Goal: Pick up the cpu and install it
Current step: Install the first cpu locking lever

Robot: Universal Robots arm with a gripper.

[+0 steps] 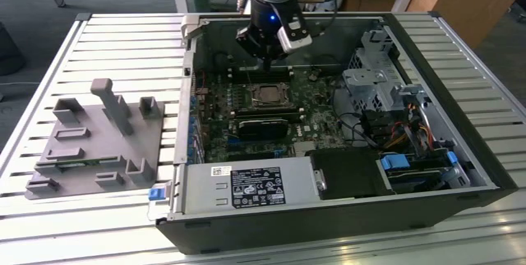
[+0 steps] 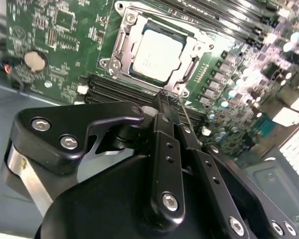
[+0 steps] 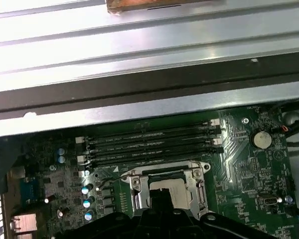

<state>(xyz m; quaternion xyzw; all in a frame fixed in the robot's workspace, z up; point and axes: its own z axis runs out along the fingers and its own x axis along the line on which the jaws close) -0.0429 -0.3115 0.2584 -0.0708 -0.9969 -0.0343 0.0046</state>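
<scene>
CPU seated, hand clear
The cpu (image 2: 157, 55) lay in its socket (image 2: 120, 46) just below the hand (image 2: 165, 102), whose fingers were together, empty; installing appeared unfinished.

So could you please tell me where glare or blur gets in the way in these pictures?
In the first wrist view, the slatted table is washed out white; in the second wrist view, the motherboard's far corner blooms with glare and the tool looms soft and dark; in the exterior view, the cpu sits evenly lit.
</scene>
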